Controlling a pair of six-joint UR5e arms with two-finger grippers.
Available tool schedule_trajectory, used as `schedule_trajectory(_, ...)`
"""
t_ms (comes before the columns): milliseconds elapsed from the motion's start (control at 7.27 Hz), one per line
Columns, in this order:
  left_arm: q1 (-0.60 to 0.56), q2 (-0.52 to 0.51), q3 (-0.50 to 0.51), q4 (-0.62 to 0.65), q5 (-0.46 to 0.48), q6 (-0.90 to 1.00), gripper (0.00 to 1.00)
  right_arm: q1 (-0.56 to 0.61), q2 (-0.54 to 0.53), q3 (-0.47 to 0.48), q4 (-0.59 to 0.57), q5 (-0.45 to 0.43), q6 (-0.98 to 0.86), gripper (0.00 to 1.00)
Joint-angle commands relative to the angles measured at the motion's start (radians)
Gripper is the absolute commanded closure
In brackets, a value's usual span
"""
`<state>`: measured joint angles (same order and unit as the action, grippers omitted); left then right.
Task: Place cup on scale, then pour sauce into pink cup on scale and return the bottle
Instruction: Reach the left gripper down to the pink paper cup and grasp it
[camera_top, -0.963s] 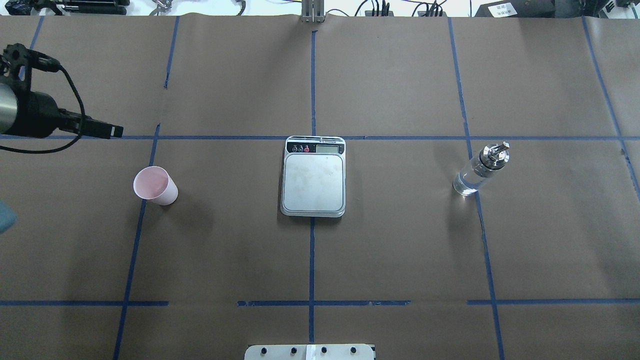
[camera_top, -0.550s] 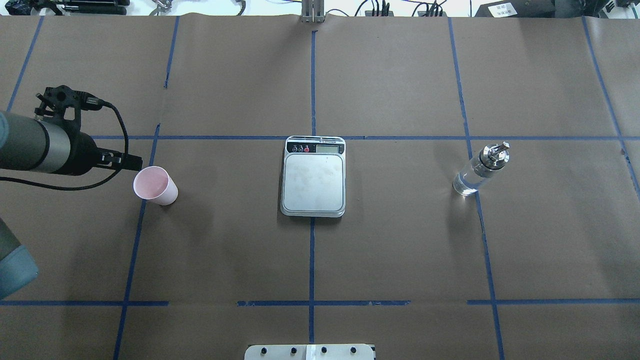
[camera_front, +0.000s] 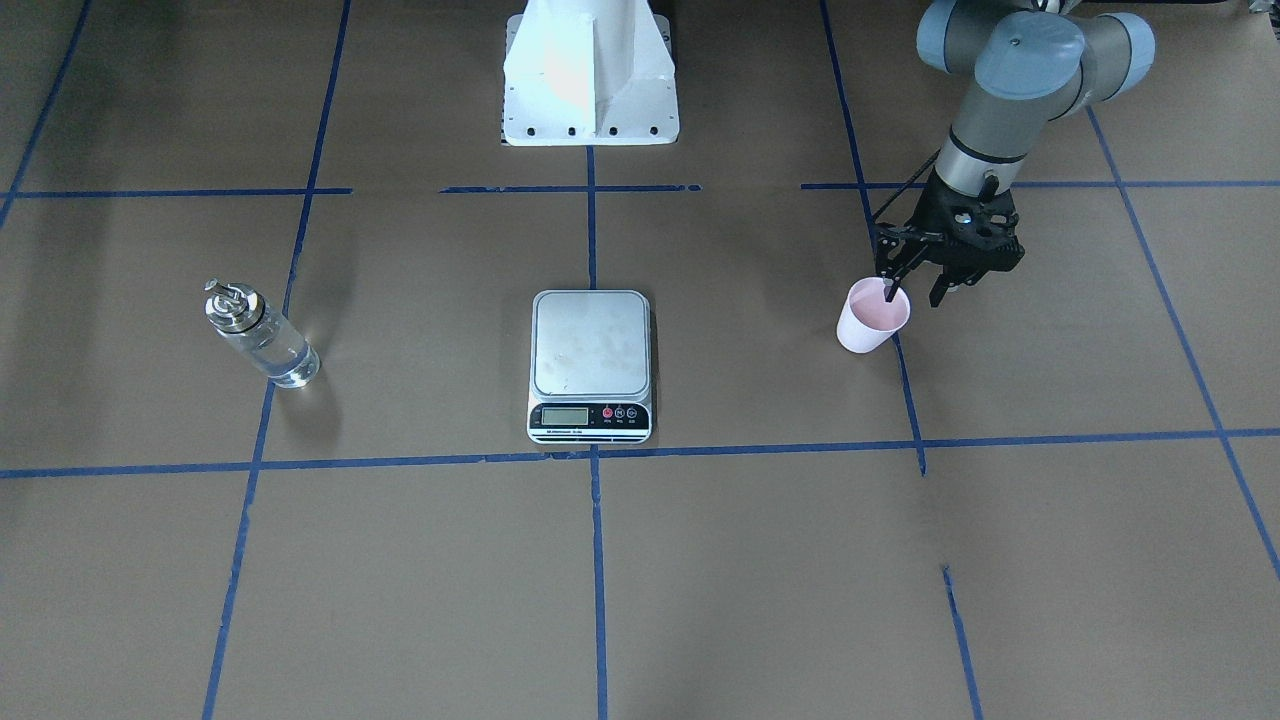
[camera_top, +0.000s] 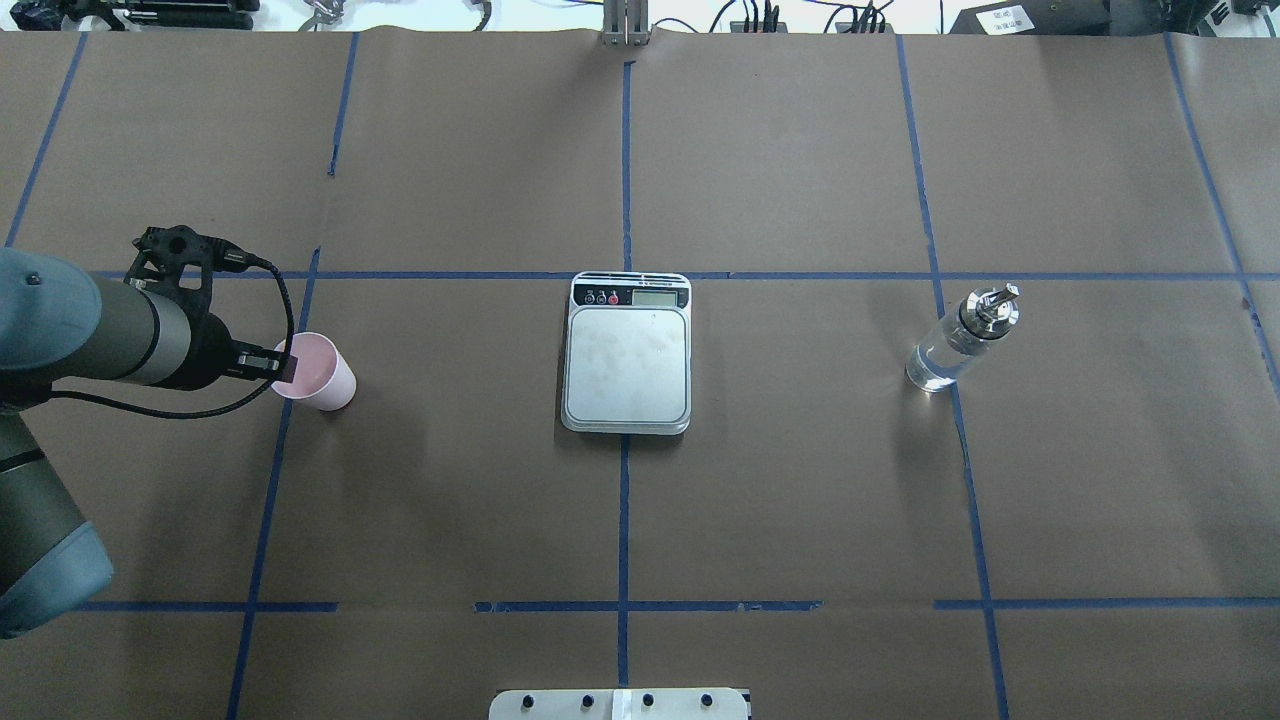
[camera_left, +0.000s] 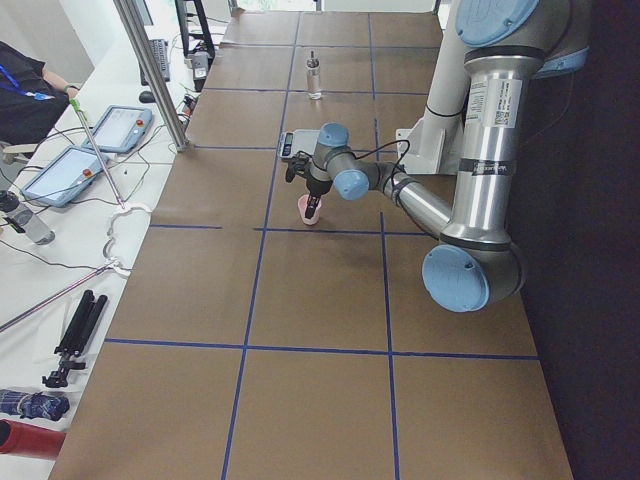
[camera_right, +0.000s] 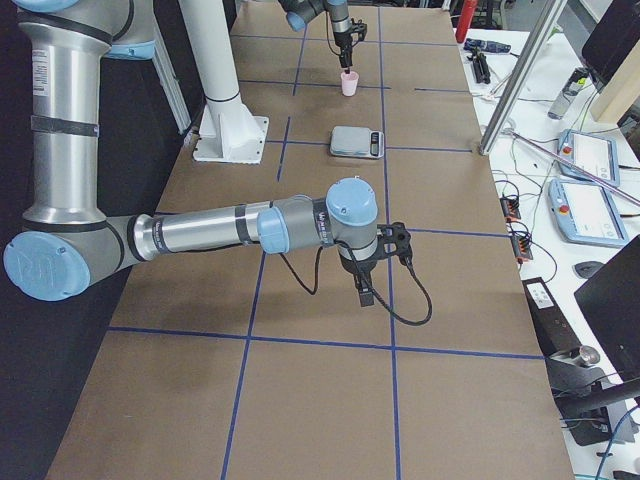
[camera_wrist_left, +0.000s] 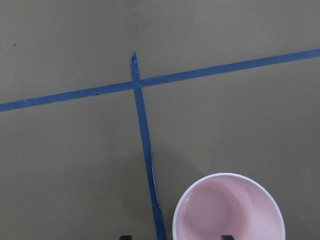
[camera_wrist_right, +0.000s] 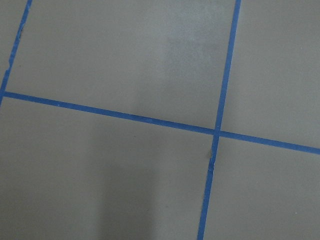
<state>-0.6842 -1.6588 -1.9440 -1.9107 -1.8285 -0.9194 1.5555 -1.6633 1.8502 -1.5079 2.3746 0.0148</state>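
The pale pink cup (camera_top: 322, 380) stands upright on the brown table, left of the scale (camera_top: 627, 365). It also shows in the front view (camera_front: 868, 322) and the left wrist view (camera_wrist_left: 230, 210). My left gripper (camera_front: 913, 293) is open and straddles the cup's rim, one finger (camera_front: 888, 290) inside the cup and the other outside. The platform of the scale (camera_front: 590, 345) is bare. The clear glass bottle (camera_top: 960, 340) with a metal spout stands to the right, holding clear liquid. My right gripper (camera_right: 360, 292) hovers over bare table; I cannot tell its state.
The white robot base plate (camera_front: 590, 90) sits at the near edge of the table. Blue tape lines cross the brown paper. A metal post (camera_left: 150, 70) and a side bench with tablets (camera_left: 70, 170) stand beyond the table's far edge.
My left arm has swung in from the far left and come down over the cup's rim. The cup, scale and bottle have not moved.
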Motion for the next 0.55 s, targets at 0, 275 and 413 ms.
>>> schedule_trajectory(0,0.006,-0.006,0.008,0.001,0.0,0.001,0.77,0.0,0.0,0.003,0.0,0.0,0.001,0.0)
schedule_trajectory(275,0.006,-0.015,0.005,0.001,0.002,0.008,1.0,0.0,0.0,0.003,0.002,0.0,0.001,0.0)
schedule_trajectory(413,0.006,-0.027,0.0,0.005,0.0,0.011,1.0,0.0,0.0,0.004,0.0,0.0,0.001,0.0)
